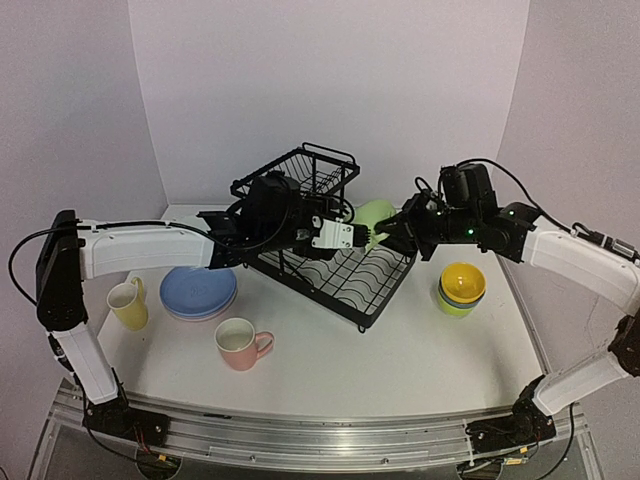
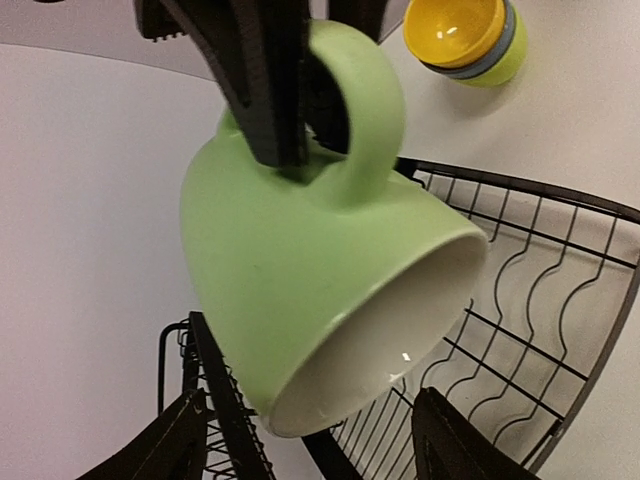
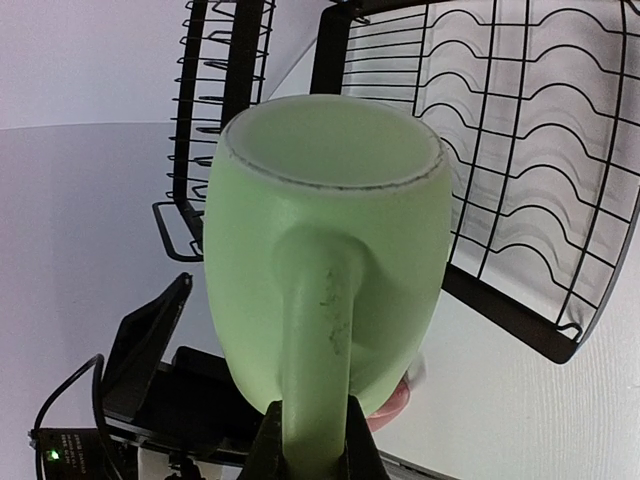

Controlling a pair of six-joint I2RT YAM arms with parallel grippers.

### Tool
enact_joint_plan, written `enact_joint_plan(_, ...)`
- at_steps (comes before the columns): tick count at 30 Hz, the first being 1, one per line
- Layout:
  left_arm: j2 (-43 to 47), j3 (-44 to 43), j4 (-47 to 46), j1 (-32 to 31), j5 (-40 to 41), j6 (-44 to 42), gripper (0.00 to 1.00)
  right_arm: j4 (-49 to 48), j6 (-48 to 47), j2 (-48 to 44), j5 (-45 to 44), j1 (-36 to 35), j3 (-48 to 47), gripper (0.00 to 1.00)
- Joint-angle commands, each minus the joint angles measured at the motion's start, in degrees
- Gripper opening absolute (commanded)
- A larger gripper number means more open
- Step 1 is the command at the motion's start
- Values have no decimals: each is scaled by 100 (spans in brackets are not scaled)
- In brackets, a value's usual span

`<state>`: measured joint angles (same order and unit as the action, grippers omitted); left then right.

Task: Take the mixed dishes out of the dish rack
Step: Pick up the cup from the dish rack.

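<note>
A pale-green mug hangs tilted in the air over the black wire dish rack. My right gripper is shut on its handle, with my own fingers pinching the handle's lower end. My left gripper faces it from the left. In the left wrist view the mug's open mouth points at my open left gripper, and its two fingers stand wide on either side, apart from the rim. The rack's wavy lower tray lies behind the mug.
On the table right of the rack, yellow, blue and green bowls are stacked. Left of it a blue plate lies on a pink one, with a yellow mug beside them. A pink mug stands in front.
</note>
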<state>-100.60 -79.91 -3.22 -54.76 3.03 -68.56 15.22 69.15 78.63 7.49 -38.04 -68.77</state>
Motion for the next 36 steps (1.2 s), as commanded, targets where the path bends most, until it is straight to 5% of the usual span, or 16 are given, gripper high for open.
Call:
enact_joint_plan(1,-31,-331,-964,1,155,-115,65,-558,326,-363,-59,-37,-218,0)
enact_joint_plan(13,-409,-528,-1611,9,-17,-163,54,-839,605,-301,59,-135,-253,0)
enact_joint_plan(16,-431,-543,-1740,9,-124,-194,39,-931,688,-287,94,-169,-208,0)
enact_joint_plan(20,-343,-471,-1845,9,-252,-195,2,-952,759,-290,81,-171,-120,0)
enact_joint_plan(26,5,-304,-1394,0,-667,-13,0,-918,628,-420,-267,-161,64,2)
enact_joint_plan(30,168,-690,-33,-54,-1017,606,0,-215,186,-606,-596,-34,42,45)
enact_joint_plan(36,249,-1356,2554,-353,-1576,1634,0,1235,-769,-963,-1276,134,-233,85)
